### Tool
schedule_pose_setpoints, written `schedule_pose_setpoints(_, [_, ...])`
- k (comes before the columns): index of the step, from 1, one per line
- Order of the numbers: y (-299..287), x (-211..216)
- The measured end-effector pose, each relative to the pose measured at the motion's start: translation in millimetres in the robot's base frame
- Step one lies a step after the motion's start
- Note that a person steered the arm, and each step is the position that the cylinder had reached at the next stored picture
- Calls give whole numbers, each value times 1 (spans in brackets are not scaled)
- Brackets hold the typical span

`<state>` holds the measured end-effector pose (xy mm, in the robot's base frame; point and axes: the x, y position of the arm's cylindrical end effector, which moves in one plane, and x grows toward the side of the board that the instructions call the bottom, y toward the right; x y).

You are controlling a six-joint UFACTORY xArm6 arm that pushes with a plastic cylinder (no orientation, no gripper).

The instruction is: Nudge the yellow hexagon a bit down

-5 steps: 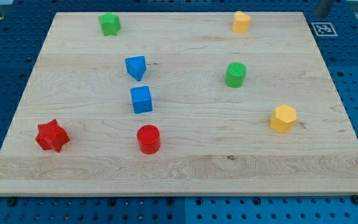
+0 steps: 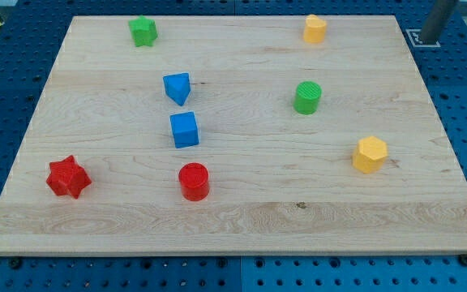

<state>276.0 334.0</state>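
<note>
The yellow hexagon (image 2: pixel 370 154) lies on the wooden board (image 2: pixel 242 219) near its right edge, a little below mid-height. My rod comes in at the view's top right corner, and my tip (image 2: pixel 430 40) sits just off the board's top right corner, over a printed marker. The tip is far above the hexagon and a little to its right, touching no block.
A second yellow block (image 2: pixel 315 28) lies at the top. A green cylinder (image 2: pixel 307 97) lies up-left of the hexagon. A green star (image 2: pixel 143 31), blue triangle (image 2: pixel 177 88), blue cube (image 2: pixel 184 130), red cylinder (image 2: pixel 194 181) and red star (image 2: pixel 68 177) lie on the left half.
My rod has come further into view at the top right, moving level. No block has moved.
</note>
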Motion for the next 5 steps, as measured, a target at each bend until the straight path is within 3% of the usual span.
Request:
schedule_pose_setpoints(3, [-28,56])
schedule_pose_setpoints(5, [-32,59])
